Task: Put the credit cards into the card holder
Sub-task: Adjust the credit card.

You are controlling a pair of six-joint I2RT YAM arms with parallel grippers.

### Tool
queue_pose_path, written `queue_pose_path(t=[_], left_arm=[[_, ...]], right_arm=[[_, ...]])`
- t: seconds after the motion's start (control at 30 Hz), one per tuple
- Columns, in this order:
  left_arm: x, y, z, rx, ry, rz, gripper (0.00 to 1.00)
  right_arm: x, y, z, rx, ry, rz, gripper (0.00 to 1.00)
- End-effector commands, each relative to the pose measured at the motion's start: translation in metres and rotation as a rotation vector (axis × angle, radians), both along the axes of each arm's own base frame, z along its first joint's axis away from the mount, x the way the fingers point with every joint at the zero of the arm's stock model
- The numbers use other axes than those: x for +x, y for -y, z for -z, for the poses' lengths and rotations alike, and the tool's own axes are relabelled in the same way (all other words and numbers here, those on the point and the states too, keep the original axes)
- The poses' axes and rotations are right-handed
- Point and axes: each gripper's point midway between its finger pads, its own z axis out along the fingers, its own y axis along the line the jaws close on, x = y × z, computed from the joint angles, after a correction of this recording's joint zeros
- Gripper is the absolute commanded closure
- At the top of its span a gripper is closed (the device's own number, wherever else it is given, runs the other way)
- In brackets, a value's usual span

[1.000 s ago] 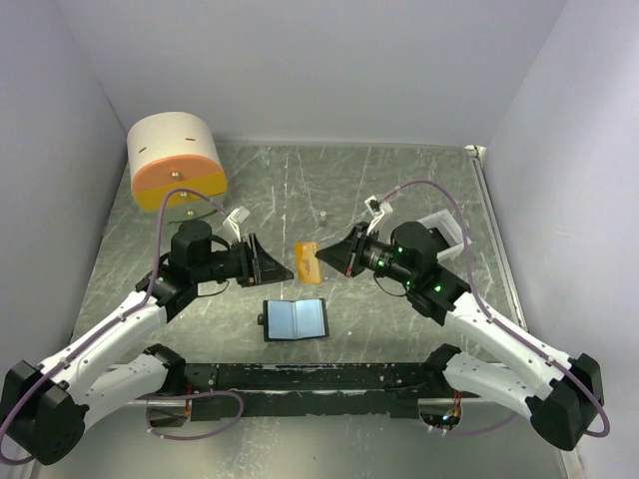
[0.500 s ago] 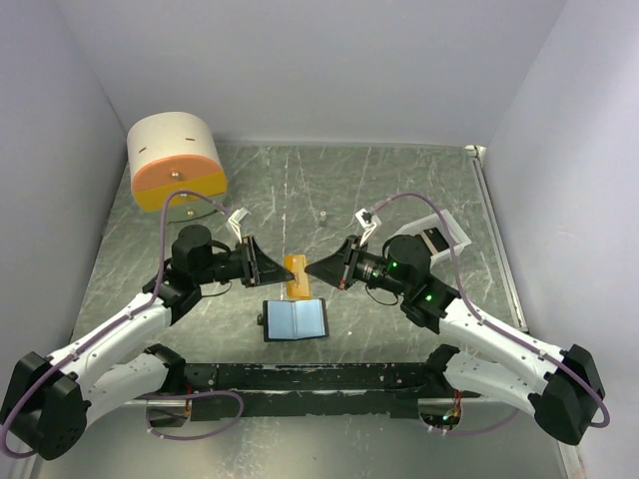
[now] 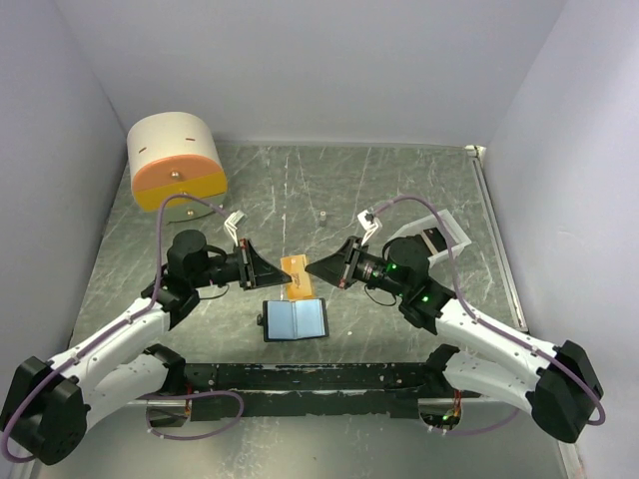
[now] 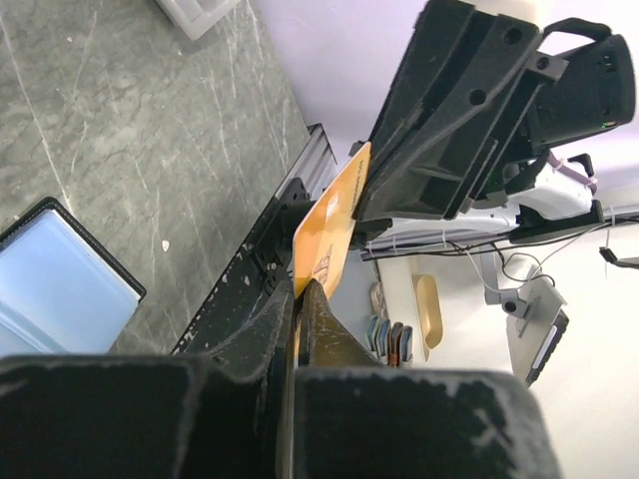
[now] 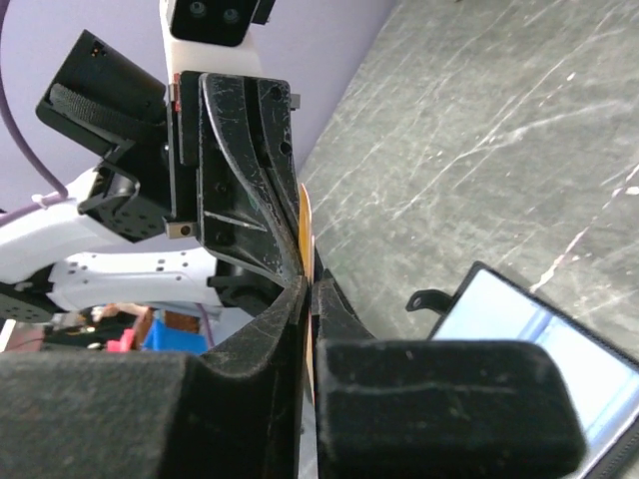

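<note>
A gold-orange credit card (image 3: pixel 296 276) hangs on edge above the table, just behind the card holder (image 3: pixel 297 318). The holder lies open and flat, black outside with bluish-grey pockets facing up. My left gripper (image 3: pixel 278 271) is shut on the card's left end. My right gripper (image 3: pixel 312 269) pinches its right end, jaws tight against it. The left wrist view shows the card (image 4: pixel 334 225) rising from my left gripper (image 4: pixel 300 289) into the right one, with the holder (image 4: pixel 55 274) at lower left. The right wrist view shows only the card's thin edge (image 5: pixel 306 215) at my right gripper (image 5: pixel 309 284).
A round cream-and-orange drawer box (image 3: pixel 177 160) stands at the back left. A white open-topped tray (image 3: pixel 444 230) sits behind the right arm near the right wall. A small pale speck (image 3: pixel 322 214) lies mid-table. A black rail (image 3: pixel 310 377) runs along the near edge.
The right gripper carried the card left and nearer to the holder. The left gripper, open a second ago, has closed on the card's other end.
</note>
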Motion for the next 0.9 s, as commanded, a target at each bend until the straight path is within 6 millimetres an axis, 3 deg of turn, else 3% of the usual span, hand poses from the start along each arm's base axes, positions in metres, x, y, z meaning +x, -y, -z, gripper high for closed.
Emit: queue_pose_path(t=[0.0, 0.13, 0.23, 0.57, 0.87], left_arm=[[-0.003, 0.002, -0.016, -0.060, 0.069, 0.020, 0.93], [-0.006, 0.003, -0.017, -0.069, 0.070, 0.032, 0.93], [-0.005, 0.002, -0.014, -0.041, 0.063, 0.024, 0.93], [-0.002, -0.011, 0.010, 0.111, 0.066, -0.024, 0.90], [-0.009, -0.011, 0.001, 0.101, 0.110, 0.015, 0.91]], right_arm=[[-0.030, -0.017, -0.015, 0.125, -0.036, -0.171, 0.94], [-0.032, -0.020, -0.014, 0.119, -0.036, -0.189, 0.91], [-0.032, -0.020, -0.017, 0.114, -0.010, -0.198, 1.00], [-0.032, -0.010, -0.024, 0.064, 0.024, -0.168, 0.97], [-0.041, -0.008, -0.026, 0.034, 0.065, -0.223, 0.98]])
